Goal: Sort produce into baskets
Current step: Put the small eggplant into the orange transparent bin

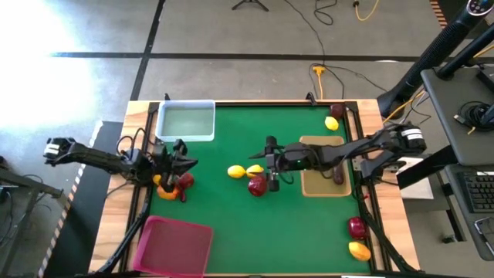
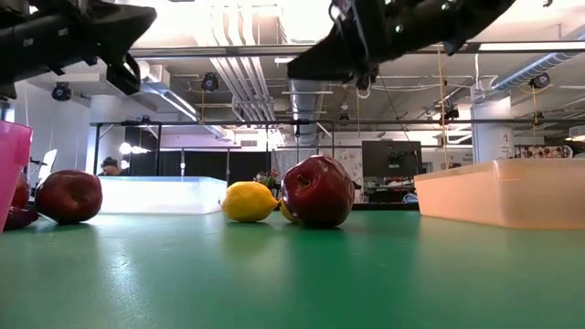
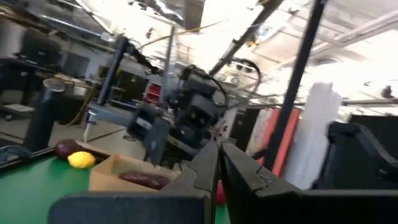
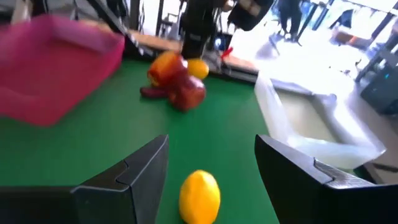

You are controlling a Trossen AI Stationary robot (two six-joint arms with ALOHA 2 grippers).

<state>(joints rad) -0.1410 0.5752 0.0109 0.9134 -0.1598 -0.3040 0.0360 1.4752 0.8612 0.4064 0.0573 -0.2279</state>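
My right gripper (image 1: 266, 164) hovers open above the table's middle, fingers pointing toward the left edge. Just ahead of it lie two lemons (image 1: 237, 171) and a red apple (image 1: 257, 185); one lemon (image 4: 199, 196) shows between its fingers, untouched. My left gripper (image 1: 185, 164) is shut and empty, raised over a cluster of red, orange and yellow produce (image 1: 174, 185) at the left. The low view shows both grippers well above the apple (image 2: 317, 192) and lemon (image 2: 249, 201). The tan tray (image 1: 312, 188) holds a dark purple piece (image 1: 337, 174).
The clear bin (image 1: 187, 121) stands at the far left, the magenta bin (image 1: 174, 245) at the near left. A lemon (image 1: 332, 123) and a dark red fruit (image 1: 336, 110) lie at the far right. A red apple (image 1: 356, 227) and a yellow fruit (image 1: 359, 250) lie near right.
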